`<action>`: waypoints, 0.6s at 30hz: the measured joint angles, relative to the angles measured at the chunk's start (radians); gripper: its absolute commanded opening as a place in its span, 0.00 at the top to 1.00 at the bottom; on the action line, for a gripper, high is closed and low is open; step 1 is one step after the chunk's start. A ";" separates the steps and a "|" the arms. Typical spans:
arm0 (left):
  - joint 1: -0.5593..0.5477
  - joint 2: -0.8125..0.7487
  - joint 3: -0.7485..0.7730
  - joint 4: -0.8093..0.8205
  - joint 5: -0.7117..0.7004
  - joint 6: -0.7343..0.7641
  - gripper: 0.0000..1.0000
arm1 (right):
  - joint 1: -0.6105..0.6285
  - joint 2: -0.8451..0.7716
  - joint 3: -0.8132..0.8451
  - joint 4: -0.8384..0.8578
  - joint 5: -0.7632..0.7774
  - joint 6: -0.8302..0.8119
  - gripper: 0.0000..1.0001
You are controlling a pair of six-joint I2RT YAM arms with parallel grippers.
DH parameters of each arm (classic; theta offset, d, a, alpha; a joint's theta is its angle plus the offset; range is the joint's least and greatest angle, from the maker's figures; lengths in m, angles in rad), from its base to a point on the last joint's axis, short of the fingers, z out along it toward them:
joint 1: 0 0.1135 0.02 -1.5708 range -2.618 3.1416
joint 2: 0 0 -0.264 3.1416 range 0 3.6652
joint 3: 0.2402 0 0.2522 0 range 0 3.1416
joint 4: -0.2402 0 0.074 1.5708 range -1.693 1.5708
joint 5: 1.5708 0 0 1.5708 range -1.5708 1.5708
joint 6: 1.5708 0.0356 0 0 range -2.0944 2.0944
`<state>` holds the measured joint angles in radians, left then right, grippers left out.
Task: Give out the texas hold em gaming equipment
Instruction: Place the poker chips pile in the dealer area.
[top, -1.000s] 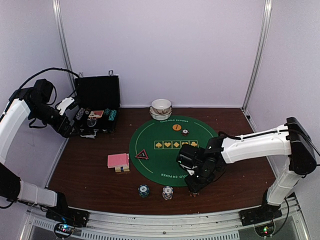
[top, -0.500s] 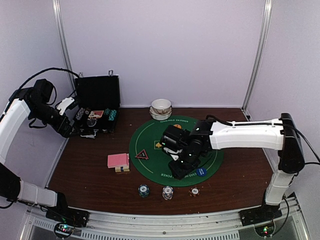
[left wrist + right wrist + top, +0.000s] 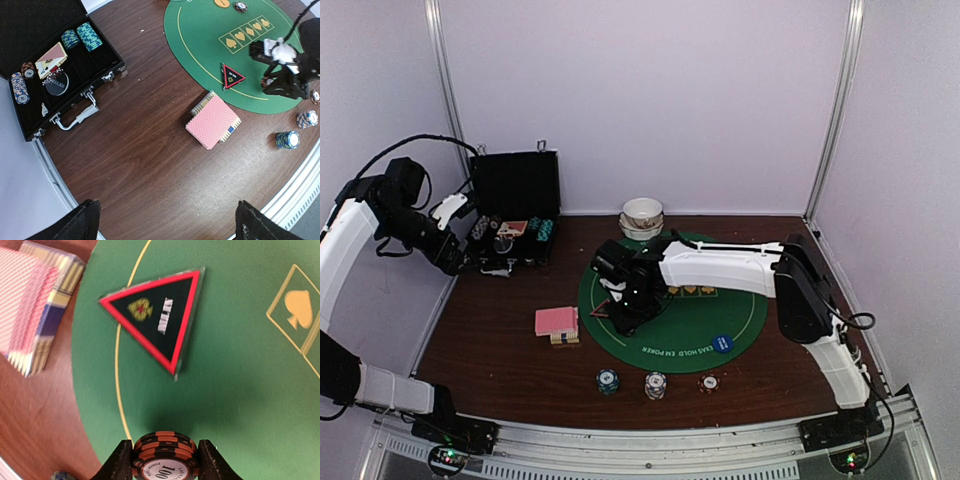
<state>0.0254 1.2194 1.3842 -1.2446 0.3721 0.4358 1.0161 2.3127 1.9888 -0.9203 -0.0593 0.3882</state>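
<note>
Between the fingers of your right gripper (image 3: 164, 466), a brown chip stack (image 3: 164, 460) is sitting with its face to the wrist lens, marked 100. The jaws are pinching it from both sides at a part-way width. Can't tell whether the stack is touching the felt.

- You are holding it over the left part of the green mat (image 3: 240, 400), close to the yellow ring line.
- Triangle marker (image 3: 158, 315), red-rimmed, is lying flat on the mat just beyond the held stack, apart from it.
- Pink-backed cards (image 3: 22, 305) are resting on a striped box just off the mat's left edge, on the wood of the table (image 3: 135, 165).
- Near the table's front edge three stacks are standing in a row, apart from one another: teal stack (image 3: 608, 381), white stack (image 3: 655, 385), loose brown stack (image 3: 709, 383).
- Blue disc (image 3: 722, 343) is lying on the near-right part of the mat.
- Orange disc (image 3: 221, 2) is lying at the mat's far side, with a small chip just beside it.
- White bowls (image 3: 642, 212) are sitting stacked by the back wall.
- Black case (image 3: 515, 185) is lying open at far left, holding more chips and a card.

Your left gripper (image 3: 169, 220) is hovering high over the table's left side, jaws spread wide, gripping nothing.
</note>
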 measured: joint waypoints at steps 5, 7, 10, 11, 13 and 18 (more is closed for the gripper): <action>0.000 0.000 0.000 0.000 0.005 0.000 0.02 | -0.023 0.109 0.098 -0.004 -0.022 0.000 0.64; 0.000 0.000 0.000 0.000 0.005 0.000 0.02 | -0.027 0.115 0.119 -0.008 -0.031 -0.001 0.60; 0.000 0.000 0.000 0.000 0.006 0.000 0.02 | -0.034 0.127 0.138 0.001 -0.042 0.000 0.48; 0.000 0.000 0.000 0.000 0.006 0.000 0.03 | -0.036 0.132 0.140 0.001 -0.046 -0.001 0.45; 0.000 0.000 0.000 0.000 0.007 0.000 0.03 | -0.039 0.137 0.144 0.002 -0.050 0.000 0.41; 0.000 0.000 0.000 0.000 0.007 0.000 0.02 | -0.040 0.137 0.149 0.003 -0.056 -0.005 0.39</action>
<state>0.0254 1.2194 1.3842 -1.2442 0.3790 0.4358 0.9764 2.4500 2.1376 -0.9169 -0.1150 0.3828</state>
